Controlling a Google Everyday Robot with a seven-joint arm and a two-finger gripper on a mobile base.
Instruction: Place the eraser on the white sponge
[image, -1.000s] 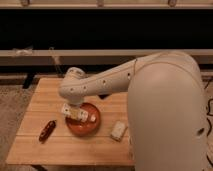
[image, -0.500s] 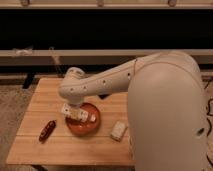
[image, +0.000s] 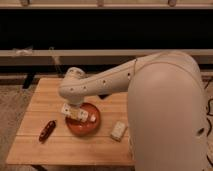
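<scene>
**While the gripper (image: 75, 113) hangs over the red plate (image: 89, 129), the eraser (image: 103, 95) sits behind the arm**

As I look along the wooden table (image: 36, 148) from its left end, the first thing is a reddish-brown oblong item (image: 47, 130). It lies aslant near the front edge, apart from everything else. Next comes the red plate, about mid-table, with the gripper low over its left half, its own tip pale and spotted. Whether the claw is wide, narrow or holding anything, I cannot tell.

A little to the right and further back, a small dark block peeks out from under the forearm (image: 107, 80). I take it for the eraser, resting on the wood and well apart from the claw. Right again, near the front, lies the white sponge (image: 118, 130), just beside the plate with nothing on it. The robot's big pale body (image: 165, 115) fills the rest.

The trouble I foresee is this. The claw is over the plate, not the eraser, so a grab here would take the wrong thing. The eraser lies right under the arm, so a careless swing back could sweep it off the table. The sponge is small and soft, and an off-centre drop could let the eraser roll off it.
</scene>
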